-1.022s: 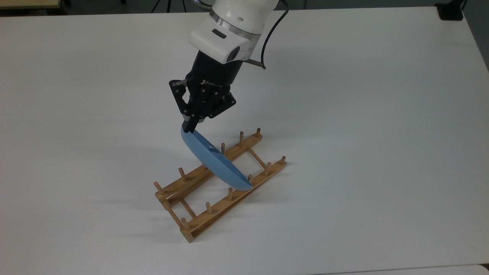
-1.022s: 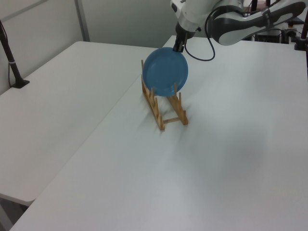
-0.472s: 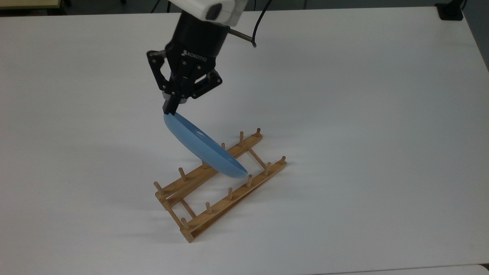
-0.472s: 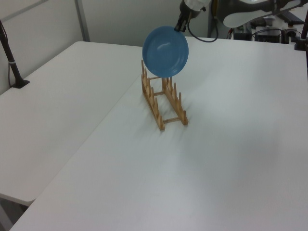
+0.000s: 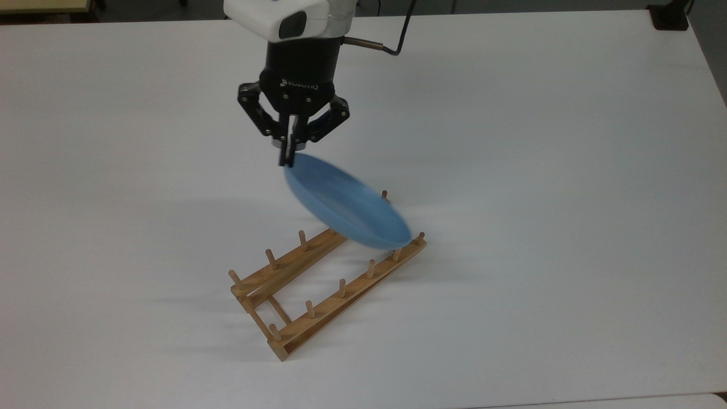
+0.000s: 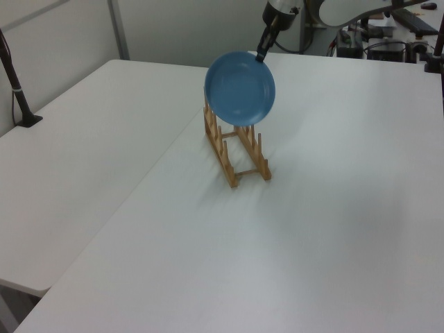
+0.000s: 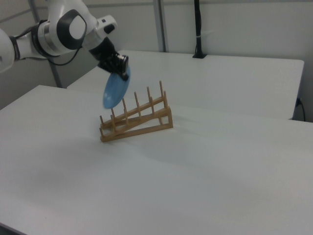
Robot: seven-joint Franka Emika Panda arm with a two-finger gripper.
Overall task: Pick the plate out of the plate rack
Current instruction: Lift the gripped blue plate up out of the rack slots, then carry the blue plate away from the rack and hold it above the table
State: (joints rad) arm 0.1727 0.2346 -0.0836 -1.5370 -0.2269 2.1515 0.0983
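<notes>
The light-blue plate (image 5: 349,209) hangs in the air above the far end of the wooden plate rack (image 5: 318,281), clear of its pegs. My gripper (image 5: 288,156) is shut on the plate's upper rim, and the plate tilts down from it toward the top view's right. In the left view the plate (image 6: 240,88) faces the camera above the rack (image 6: 234,147), with the gripper (image 6: 263,55) at its top right edge. The right view has the plate (image 7: 115,90) edge-on over the rack's low end (image 7: 136,120), under the gripper (image 7: 122,71).
The rack stands on a wide white table (image 5: 539,170). A second white table (image 6: 83,139) adjoins it on the left view's left. A black post (image 7: 198,29) stands on the far table in the right view.
The gripper has lifted the plate out of the rack's pegs and swung it toward the top view's right, over the rack's far end; the plate's tilt has changed.
</notes>
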